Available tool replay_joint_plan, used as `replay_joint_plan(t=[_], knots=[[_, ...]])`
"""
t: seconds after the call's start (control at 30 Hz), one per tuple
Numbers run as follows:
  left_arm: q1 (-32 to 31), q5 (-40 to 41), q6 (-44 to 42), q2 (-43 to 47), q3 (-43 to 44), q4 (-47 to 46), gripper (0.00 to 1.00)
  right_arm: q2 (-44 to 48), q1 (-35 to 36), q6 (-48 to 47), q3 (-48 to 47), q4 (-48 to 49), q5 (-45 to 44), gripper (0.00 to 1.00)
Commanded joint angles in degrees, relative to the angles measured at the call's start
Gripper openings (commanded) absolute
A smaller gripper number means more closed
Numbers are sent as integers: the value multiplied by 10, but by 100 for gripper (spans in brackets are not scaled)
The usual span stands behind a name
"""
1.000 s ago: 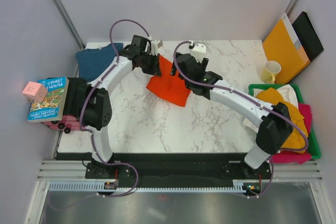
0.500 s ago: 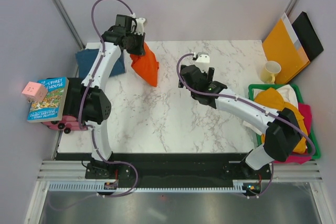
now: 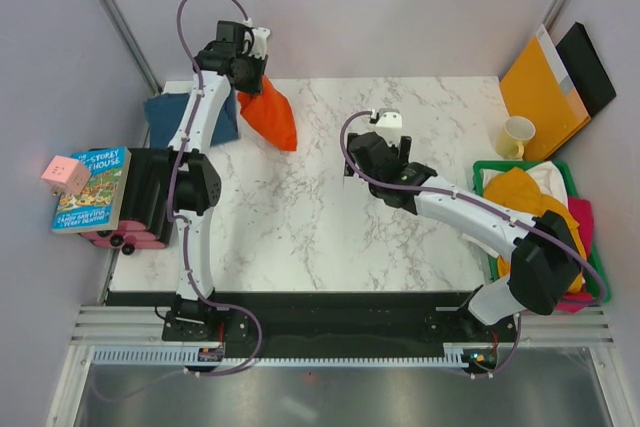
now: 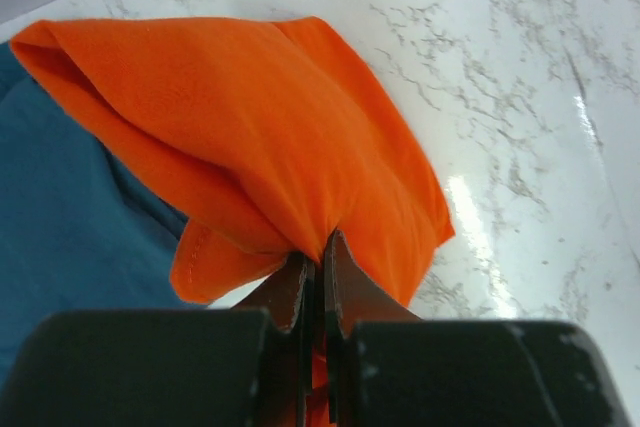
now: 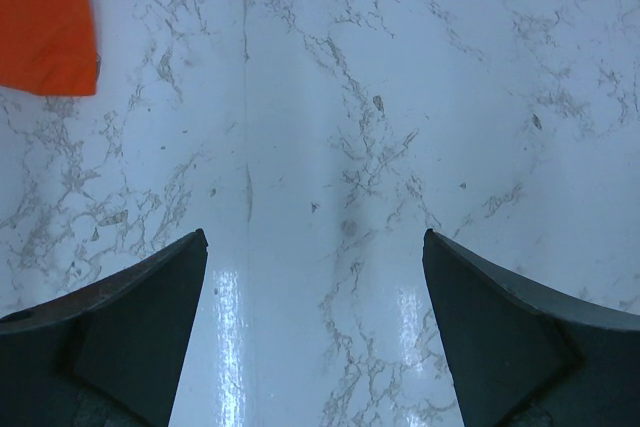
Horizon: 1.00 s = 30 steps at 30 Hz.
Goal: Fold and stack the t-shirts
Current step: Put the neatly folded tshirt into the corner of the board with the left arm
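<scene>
Left end effector pinches the orange t-shirt, hanging from its tips; right end effector spread wide above the surface.

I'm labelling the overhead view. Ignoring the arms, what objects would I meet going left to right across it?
Book → teal-blue t-shirt → orange-red t-shirt → mug → black folder
</scene>
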<state>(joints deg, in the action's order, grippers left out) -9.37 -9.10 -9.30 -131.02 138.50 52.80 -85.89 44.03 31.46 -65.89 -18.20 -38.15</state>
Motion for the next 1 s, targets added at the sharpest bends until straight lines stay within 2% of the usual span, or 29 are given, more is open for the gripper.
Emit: replay_joint_plan(t=[0.0,0.17,0.4,0.6,0.97], knots=[[43,14,-59,-27,73,-6,2,22,1,5,19,18,5,96],[71,29,-91,-33,83,-11,2,15,1,17,33,26,11,96],[85,82,-199,-33,83,-41,2,-8,3,58,44,51,40,96],[87,126,-266,-51,81,-83,2,-10,18,82,53,55,26,95],[130,211,-294,-88,81,-114,2,3,27,109,75,53,15,95]])
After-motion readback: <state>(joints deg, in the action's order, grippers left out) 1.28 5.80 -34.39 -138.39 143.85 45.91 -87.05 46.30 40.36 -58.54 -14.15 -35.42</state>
